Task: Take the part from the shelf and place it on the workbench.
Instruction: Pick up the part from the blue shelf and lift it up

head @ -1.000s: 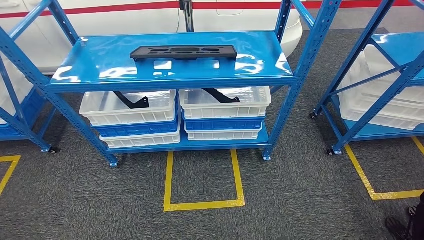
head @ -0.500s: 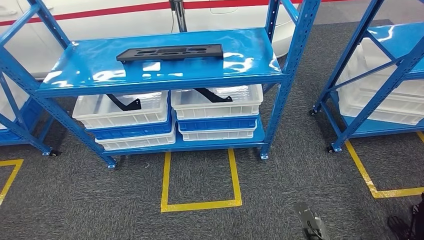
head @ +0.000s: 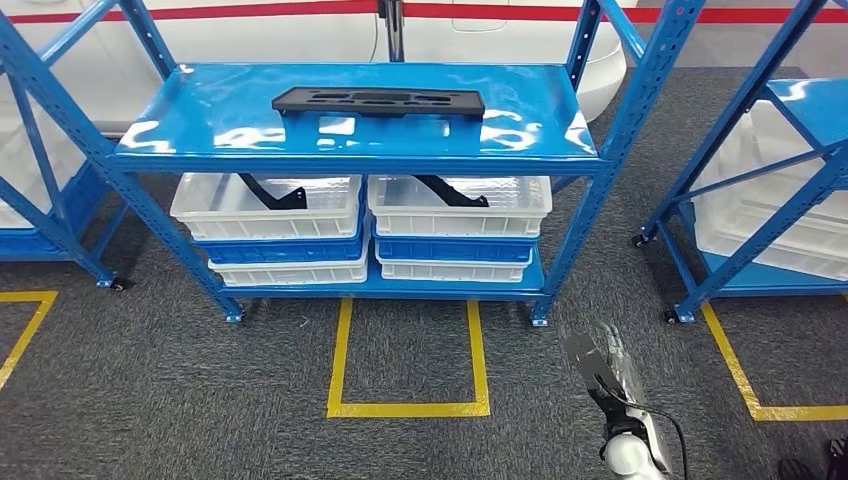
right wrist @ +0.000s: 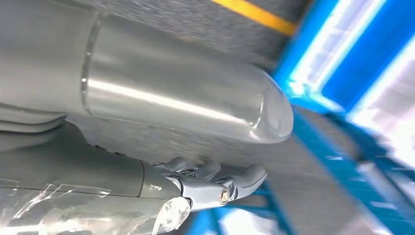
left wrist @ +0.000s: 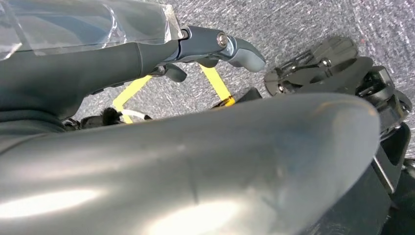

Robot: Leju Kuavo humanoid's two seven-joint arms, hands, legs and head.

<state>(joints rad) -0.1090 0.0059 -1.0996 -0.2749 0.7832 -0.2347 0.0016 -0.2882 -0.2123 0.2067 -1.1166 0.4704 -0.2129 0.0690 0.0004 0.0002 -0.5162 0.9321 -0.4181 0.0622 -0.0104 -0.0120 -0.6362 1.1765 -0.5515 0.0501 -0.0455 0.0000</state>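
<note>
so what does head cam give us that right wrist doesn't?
Head view alone: the long black part lying flat on the top deck of the blue shelf, white bins below holding more black pieces, and the yellow floor square. Right wrist view alone: a close look at the right hand, fingers loosely curled and holding nothing. Both share the right hand, blue shelf framing, grey carpet and yellow tape.

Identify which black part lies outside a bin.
The long flat black part on the blue shelf's top deck; the other two sit in white bins below.
</note>
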